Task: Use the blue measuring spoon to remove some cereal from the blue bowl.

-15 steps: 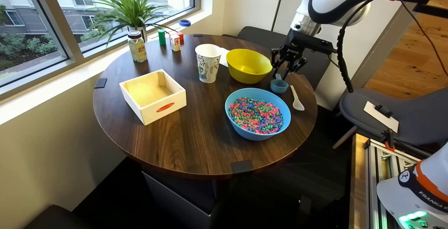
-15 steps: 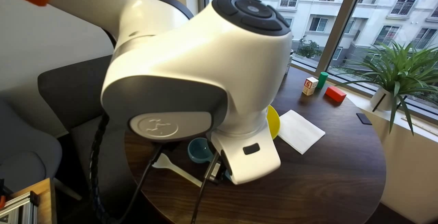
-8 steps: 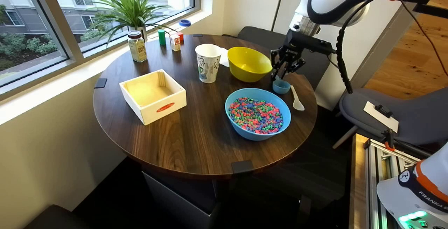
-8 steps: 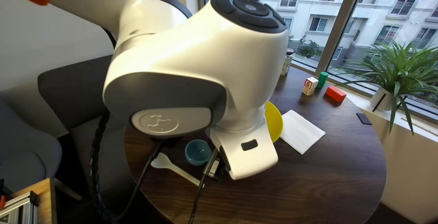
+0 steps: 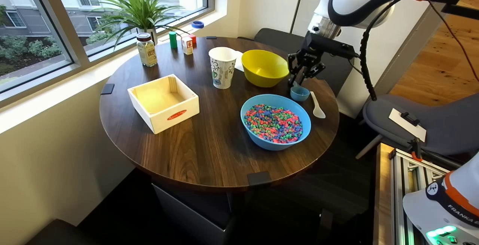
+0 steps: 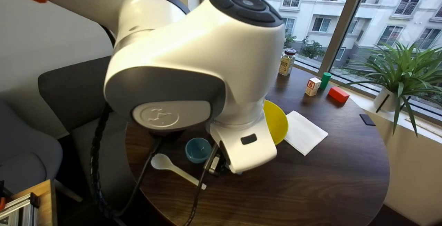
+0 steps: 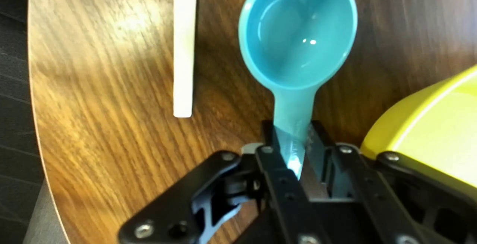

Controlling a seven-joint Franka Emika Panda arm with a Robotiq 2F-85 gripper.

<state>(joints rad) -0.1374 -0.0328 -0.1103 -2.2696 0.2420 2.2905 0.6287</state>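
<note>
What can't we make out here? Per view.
Wrist view: the gripper partly covers the handle of the blue measuring spoon; top edge clips its cup.
Wrist view: top edge cuts the white spoon, right edge the yellow bowl.
In an exterior view: the arm hides the blue bowl, the cereal and most of the gripper.
In both exterior views: print on the jar, too small to read.
</note>
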